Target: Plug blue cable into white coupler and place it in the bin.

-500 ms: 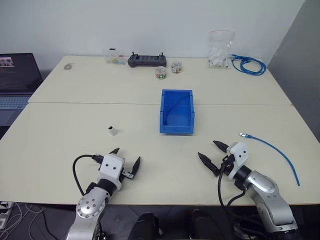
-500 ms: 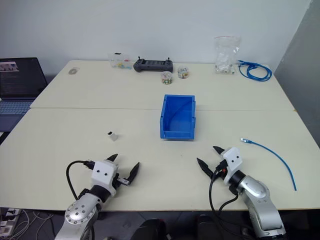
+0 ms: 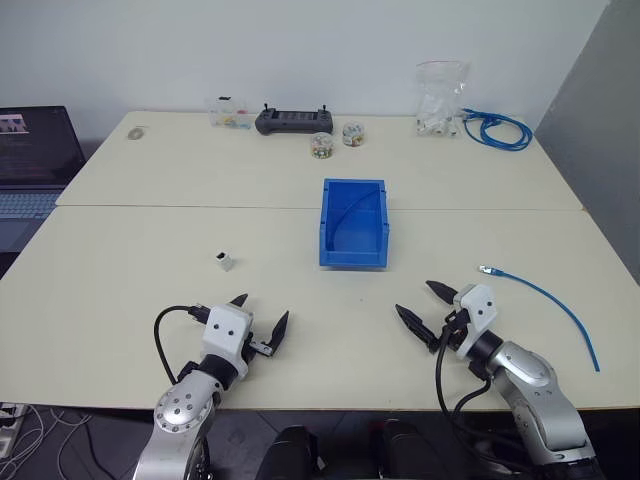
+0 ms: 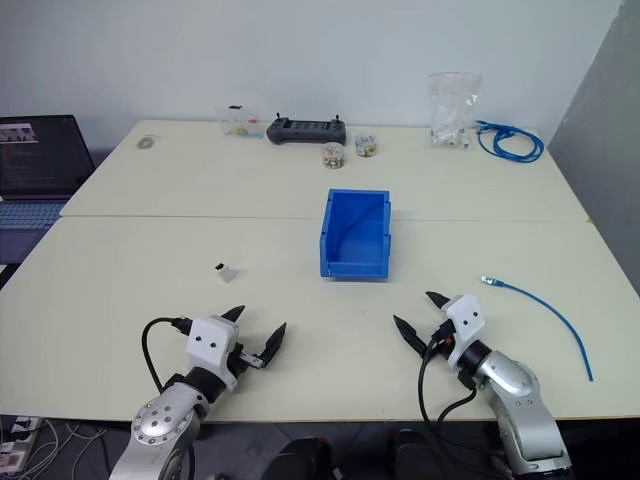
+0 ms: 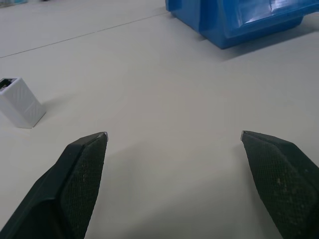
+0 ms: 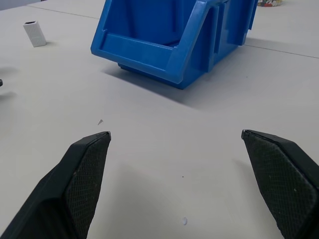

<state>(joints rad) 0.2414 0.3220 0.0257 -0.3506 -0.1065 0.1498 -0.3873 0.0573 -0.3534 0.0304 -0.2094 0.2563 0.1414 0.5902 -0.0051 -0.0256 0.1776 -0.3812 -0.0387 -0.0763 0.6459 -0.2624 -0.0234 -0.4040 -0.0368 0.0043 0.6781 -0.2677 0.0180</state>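
The blue bin (image 3: pixel 354 223) stands at the middle of the cream table, its lowered lip facing me. A small white coupler (image 3: pixel 225 262) lies to its left, with its dark socket facing up. The loose blue cable (image 3: pixel 545 297) lies at the right, its clear plug (image 3: pixel 485 270) pointing towards the bin. My left gripper (image 3: pixel 260 313) hovers open near the front edge, short of the white coupler (image 5: pixel 19 102). On the other side my right gripper (image 3: pixel 421 303) is open too, between the bin (image 6: pixel 172 35) and the cable, holding nothing.
Along the far edge stand a black controller (image 3: pixel 291 121), small jars (image 3: pixel 321 146), a clear box (image 3: pixel 227 112), a clear bag of white parts (image 3: pixel 440 97) and a coiled bundle of blue cable (image 3: pixel 495 129). A laptop (image 3: pixel 35 160) sits off the table's left side.
My left gripper has shifted slightly to the right. The right gripper, coupler, cable and bin have not moved.
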